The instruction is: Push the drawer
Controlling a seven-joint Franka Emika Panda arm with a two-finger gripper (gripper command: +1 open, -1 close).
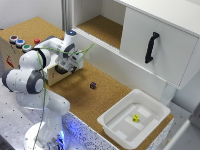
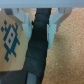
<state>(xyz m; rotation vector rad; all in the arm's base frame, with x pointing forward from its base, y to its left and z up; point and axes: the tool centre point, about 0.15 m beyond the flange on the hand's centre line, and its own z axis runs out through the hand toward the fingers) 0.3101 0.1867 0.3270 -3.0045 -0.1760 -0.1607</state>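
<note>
The pale-wood drawer [image 1: 52,76] sits in the front of a light wooden box [image 1: 11,54] with coloured buttons [image 1: 20,43] on top, at the exterior view's left. My gripper [image 1: 63,69] is right at the drawer front. In the wrist view the drawer front [image 2: 10,37] carries a blue pixel-figure sticker, and its black bar handle [image 2: 37,55] runs between my fingers. My gripper [image 2: 38,31] is closed around this handle, with a finger [image 2: 50,29] pressed against each side. How far out the drawer stands is hidden by my arm.
A small dark cube [image 1: 93,85] lies on the cork surface [image 1: 85,100]. A white plastic tub [image 1: 116,131] holding a yellow cube [image 1: 135,118] stands at the exterior view's lower right. A white cabinet door with a black vertical handle [image 1: 151,47] is at the back right.
</note>
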